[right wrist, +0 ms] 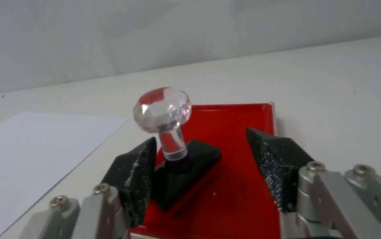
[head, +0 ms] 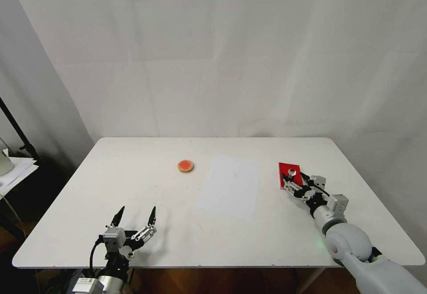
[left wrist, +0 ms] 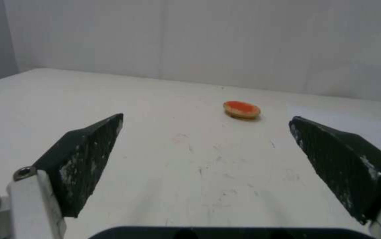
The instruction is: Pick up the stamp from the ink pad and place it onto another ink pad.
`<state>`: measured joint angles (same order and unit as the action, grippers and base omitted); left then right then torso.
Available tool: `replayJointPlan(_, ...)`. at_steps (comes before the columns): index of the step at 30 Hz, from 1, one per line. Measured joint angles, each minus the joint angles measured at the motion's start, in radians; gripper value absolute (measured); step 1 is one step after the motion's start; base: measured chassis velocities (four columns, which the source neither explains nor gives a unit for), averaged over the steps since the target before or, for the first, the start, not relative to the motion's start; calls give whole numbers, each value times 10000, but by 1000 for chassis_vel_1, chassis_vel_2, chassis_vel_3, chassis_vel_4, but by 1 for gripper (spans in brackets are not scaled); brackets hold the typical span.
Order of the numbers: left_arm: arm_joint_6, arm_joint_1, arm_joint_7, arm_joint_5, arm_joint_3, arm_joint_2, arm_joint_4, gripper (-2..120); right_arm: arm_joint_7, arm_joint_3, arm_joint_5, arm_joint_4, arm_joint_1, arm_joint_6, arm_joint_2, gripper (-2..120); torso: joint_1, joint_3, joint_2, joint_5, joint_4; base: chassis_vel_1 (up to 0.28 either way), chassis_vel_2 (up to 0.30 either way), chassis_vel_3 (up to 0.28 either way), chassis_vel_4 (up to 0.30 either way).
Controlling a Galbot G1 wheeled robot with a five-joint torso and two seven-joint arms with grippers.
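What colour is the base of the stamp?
Black; the stamp base sits on the red ink pad, clearest in the right wrist view.

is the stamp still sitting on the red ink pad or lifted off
On it. The stamp stands upright, its black base on the red ink pad. The right pincer brackets the base, open, one finger at its edge.

White table [head: 133, 223] against white wall [head: 222, 54]
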<state>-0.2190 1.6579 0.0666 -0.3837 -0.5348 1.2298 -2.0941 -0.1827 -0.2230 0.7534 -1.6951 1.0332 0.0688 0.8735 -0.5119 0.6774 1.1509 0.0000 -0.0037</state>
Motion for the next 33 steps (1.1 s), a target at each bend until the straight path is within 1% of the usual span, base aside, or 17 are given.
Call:
replayJointPlan(5, 0, 0, 0, 0, 0, 0, 0, 100, -70, 13, -29, 23, -19, 19, -1, 32, 0, 0, 0, -1, 0, 0, 0, 0, 0)
replayJointPlan(6, 0, 0, 0, 0, 0, 0, 0, 100, -70, 13, -29, 23, -19, 19, -1, 32, 0, 0, 0, -1, 0, 0, 0, 0, 0)
replayJointPlan(10, 0, 0, 0, 0, 0, 0, 0, 100, -183, 54, -46, 14, -20, 55, 1, 15, 1, -1, 1, -2, 0, 0, 0, 0, 0)
replayJointPlan(13, 0, 0, 0, 0, 0, 0, 0, 100, -190, 55, -46, 10, -19, 55, 1, 15, 0, -1, 1, -2, 0, 0, 0, 0, 0)
replayJointPlan(17, 0, 0, 0, 0, 0, 0, 0, 100, -187, 53, -41, -11, -15, 54, 1, 11, 1, -1, 1, -1, 0, 0, 0, 0, 0)
replayJointPlan(26, 0, 1, 0, 0, 0, 0, 0, 100, -107, 43, 2, -117, -15, 65, -141, 11, 0, 0, 1, 4, 0, 0, 0, 0, 0)
replayJointPlan(28, 0, 0, 0, 0, 0, 0, 0, 100, -79, 3, 113, -409, -77, 98, -355, 11, -1, 1, 0, 6, 0, 0, 0, 0, 0)
replayJointPlan(30, 0, 0, 0, 0, 0, 0, 0, 100, -47, -6, 288, -712, -219, 146, -607, 11, 0, 0, 1, -2, 0, 0, 0, 0, 0)
replayJointPlan(31, 0, 0, 0, 0, 0, 0, 0, 100, -47, -6, 288, -712, -219, 146, -607, 11, 0, 0, 1, -2, 0, 0, 0, 0, 0)
replayJointPlan(33, 0, 0, 0, 0, 0, 0, 0, 100, 37, 290, 723, -1107, -653, 276, -1047, 11, 0, 0, 1, 1, -2, 0, 0, 0, 0)
